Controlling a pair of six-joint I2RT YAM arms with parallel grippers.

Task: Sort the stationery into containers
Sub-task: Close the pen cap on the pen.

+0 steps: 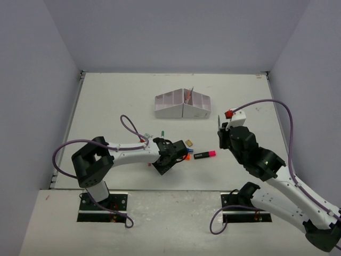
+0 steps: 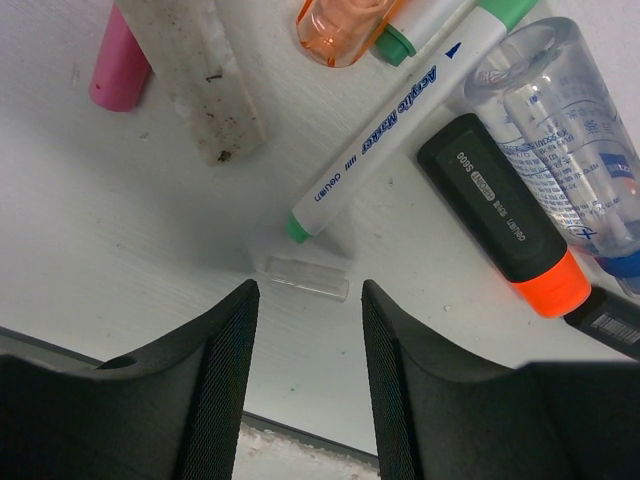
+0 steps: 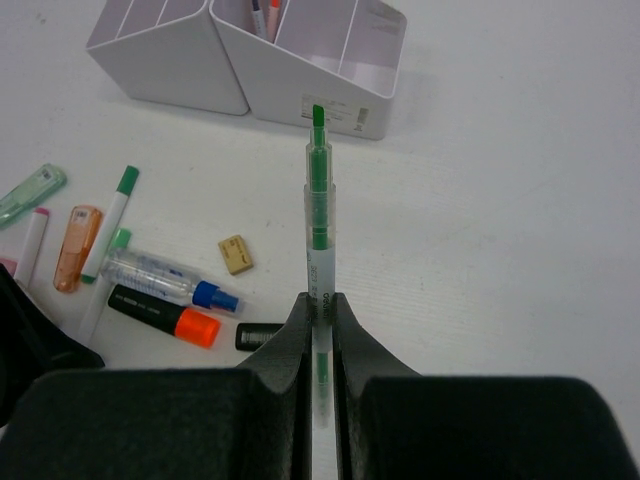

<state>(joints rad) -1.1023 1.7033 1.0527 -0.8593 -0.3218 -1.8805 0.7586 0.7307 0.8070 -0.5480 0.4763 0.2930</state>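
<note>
The white organiser box stands at the back middle; in the right wrist view a pen or two stand in one compartment. My right gripper is shut on a thin green pen and holds it above the table, tip pointing at the box. My left gripper is open, low over the table, with a small clear cap just beyond its fingertips. Beyond that lie a white-green marker, a black highlighter with an orange end and a clear tube with a blue cap.
A pink piece, a dirty white bar and an orange clear piece lie at the pile's far side. A peach eraser and a pink-ended black highlighter lie between the arms. A small green piece lies left of them.
</note>
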